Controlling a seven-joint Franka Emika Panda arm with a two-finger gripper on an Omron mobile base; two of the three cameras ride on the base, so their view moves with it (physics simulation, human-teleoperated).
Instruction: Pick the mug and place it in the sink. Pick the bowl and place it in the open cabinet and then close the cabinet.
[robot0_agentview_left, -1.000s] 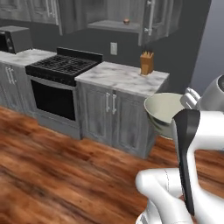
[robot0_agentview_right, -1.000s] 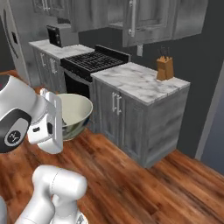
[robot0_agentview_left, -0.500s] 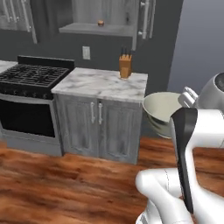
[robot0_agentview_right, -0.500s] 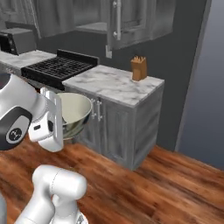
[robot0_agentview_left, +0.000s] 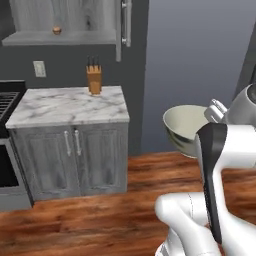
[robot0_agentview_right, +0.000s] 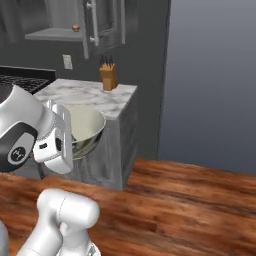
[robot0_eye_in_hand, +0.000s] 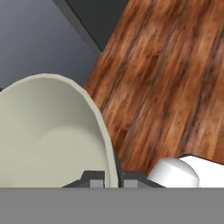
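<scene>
The pincer (robot0_eye_in_hand: 113, 175) is gripping the bowl (robot0_agentview_left: 186, 129) by its rim, one dark fingertip sitting on each side of the thin wall at the bottom of the hand view, closed tight on it. The bowl is hanging in the air in front of the white arm, tilted so that its pale cream inside is facing partly sideways, and it is being carried above the brown wood-plank floor (robot0_agentview_left: 95, 220) rather than resting on anything. In the right base view the bowl (robot0_agentview_right: 82, 131) is showing just beside the white wrist, in front of the marble counter (robot0_agentview_right: 92, 96). The counter (robot0_agentview_left: 67, 105) is standing on a grey base cabinet (robot0_agentview_left: 70, 160) with two panelled doors and thin bar handles. A wooden knife block (robot0_agentview_left: 93, 80) is standing upright at the back of the counter, near the dark wall. Above it, the cabinet (robot0_agentview_left: 75, 22) is hanging on the wall with its door (robot0_agentview_left: 126, 25) swung open, the long bar handle showing edge-on, and a small round orange-brown thing (robot0_agentview_left: 57, 30) is sitting on its lower shelf. A wall socket plate (robot0_agentview_left: 38, 68) is showing on the dark wall left of the knife block, and the edge of a black stove (robot0_agentview_left: 7, 100) is touching the counter's left end.
</scene>
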